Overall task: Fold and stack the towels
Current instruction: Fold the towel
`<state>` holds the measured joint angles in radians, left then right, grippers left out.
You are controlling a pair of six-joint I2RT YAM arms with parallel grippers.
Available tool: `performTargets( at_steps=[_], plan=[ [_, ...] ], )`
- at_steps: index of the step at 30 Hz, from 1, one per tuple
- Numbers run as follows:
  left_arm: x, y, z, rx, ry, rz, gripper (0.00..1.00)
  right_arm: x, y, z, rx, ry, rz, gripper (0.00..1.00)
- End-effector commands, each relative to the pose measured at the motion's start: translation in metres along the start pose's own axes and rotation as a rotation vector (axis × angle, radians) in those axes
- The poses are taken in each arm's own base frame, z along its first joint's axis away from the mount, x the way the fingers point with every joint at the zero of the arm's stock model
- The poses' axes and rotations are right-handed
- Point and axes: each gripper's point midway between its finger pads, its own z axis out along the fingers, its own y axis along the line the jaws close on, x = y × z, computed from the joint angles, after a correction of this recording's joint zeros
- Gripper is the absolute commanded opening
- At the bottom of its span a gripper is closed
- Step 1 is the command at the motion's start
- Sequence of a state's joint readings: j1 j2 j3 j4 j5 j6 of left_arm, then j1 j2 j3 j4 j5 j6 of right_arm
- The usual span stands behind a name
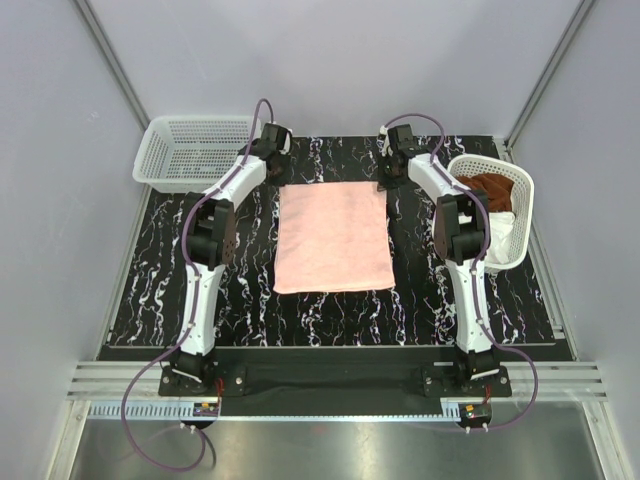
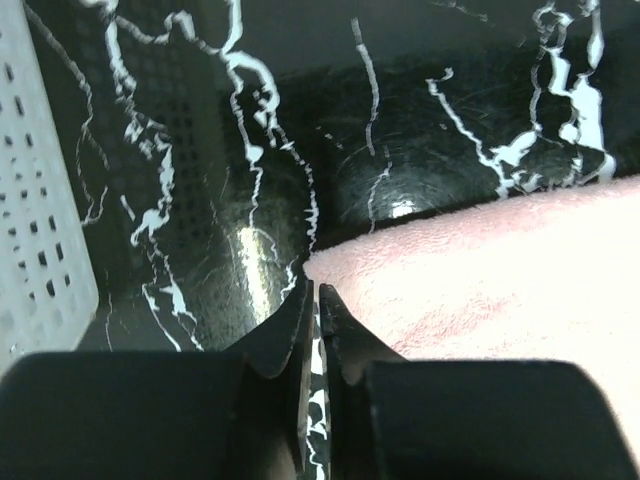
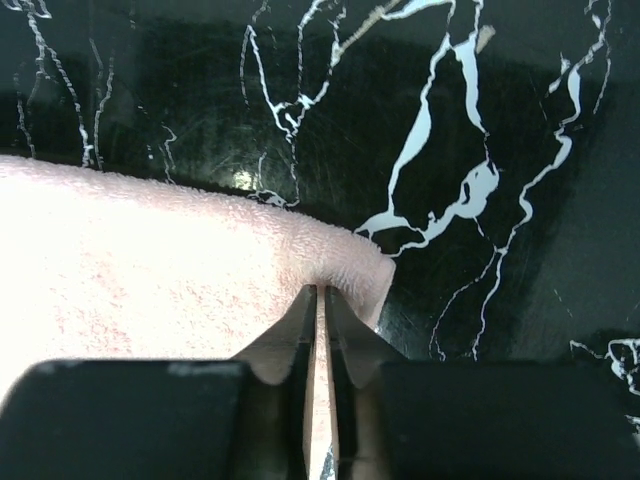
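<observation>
The pale pink towel (image 1: 333,238) lies spread flat in the middle of the black marble table. My left gripper (image 1: 278,176) is at its far left corner. In the left wrist view the left gripper (image 2: 317,292) is shut, with its tips right at the towel corner (image 2: 480,280); only table shows in the slit between the jaws. My right gripper (image 1: 386,180) is at the far right corner. In the right wrist view the right gripper (image 3: 322,290) is shut on the towel's corner (image 3: 345,262), with pink cloth between the jaws. The rust-brown towel (image 1: 495,187) and the white towel (image 1: 500,236) lie bunched in the right basket.
A white mesh basket (image 1: 193,152) stands at the far left of the table and also shows in the left wrist view (image 2: 40,230). The other white mesh basket (image 1: 526,210) stands at the right edge. Grey walls enclose the table on three sides.
</observation>
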<state>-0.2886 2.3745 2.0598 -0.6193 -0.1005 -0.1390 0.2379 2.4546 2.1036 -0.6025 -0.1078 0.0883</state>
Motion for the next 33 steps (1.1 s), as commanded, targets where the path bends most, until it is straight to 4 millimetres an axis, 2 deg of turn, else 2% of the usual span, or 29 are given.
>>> performTargets(
  at_steps=[1, 2, 3, 5, 7, 10, 15, 19, 22, 23, 25, 27, 28, 33],
  plan=[
    [-0.045, -0.009, -0.023, 0.086, -0.138, 0.100, 0.15, -0.047, 0.006, -0.025, -0.068, -0.135, -0.025, 0.15],
    [-0.046, -0.009, -0.024, 0.099, -0.141, 0.117, 0.24, -0.047, 0.006, -0.025, -0.081, -0.131, -0.044, 0.18],
    [-0.044, -0.022, -0.027, 0.170, -0.139, 0.156, 0.30, -0.048, 0.005, -0.026, -0.093, -0.131, -0.055, 0.21],
    [-0.045, -0.021, -0.028, 0.183, -0.143, 0.215, 0.41, -0.047, 0.001, -0.028, -0.120, -0.124, -0.070, 0.30],
    [-0.043, -0.019, -0.027, 0.184, -0.141, 0.273, 0.46, -0.045, 0.000, -0.030, -0.177, -0.117, -0.117, 0.37],
    [-0.041, -0.020, -0.023, 0.208, -0.129, 0.345, 0.53, -0.048, -0.007, -0.034, -0.195, -0.119, -0.139, 0.41],
    [-0.038, -0.009, -0.014, 0.164, -0.098, 0.401, 0.55, -0.054, -0.015, -0.037, -0.218, -0.115, -0.162, 0.42],
    [-0.034, 0.002, -0.007, 0.132, -0.082, 0.449, 0.52, -0.045, -0.012, -0.024, -0.281, -0.073, -0.162, 0.39],
    [-0.030, -0.002, -0.006, 0.167, -0.078, 0.489, 0.49, -0.036, -0.007, -0.019, -0.336, -0.044, -0.171, 0.40],
    [-0.029, -0.005, -0.005, 0.184, -0.080, 0.496, 0.49, -0.038, -0.005, -0.019, -0.345, -0.050, -0.178, 0.40],
    [-0.030, -0.005, -0.002, 0.198, -0.086, 0.502, 0.50, -0.034, -0.007, -0.012, -0.351, -0.036, -0.180, 0.41],
    [-0.033, -0.006, 0.000, 0.201, -0.095, 0.516, 0.50, -0.038, -0.011, -0.012, -0.337, -0.037, -0.176, 0.43],
    [-0.028, -0.005, 0.006, 0.203, -0.079, 0.519, 0.50, -0.039, -0.014, -0.012, -0.323, -0.038, -0.174, 0.45],
    [-0.020, -0.003, 0.018, 0.201, -0.056, 0.554, 0.41, -0.032, -0.017, -0.009, -0.331, -0.008, -0.155, 0.47]
  ],
)
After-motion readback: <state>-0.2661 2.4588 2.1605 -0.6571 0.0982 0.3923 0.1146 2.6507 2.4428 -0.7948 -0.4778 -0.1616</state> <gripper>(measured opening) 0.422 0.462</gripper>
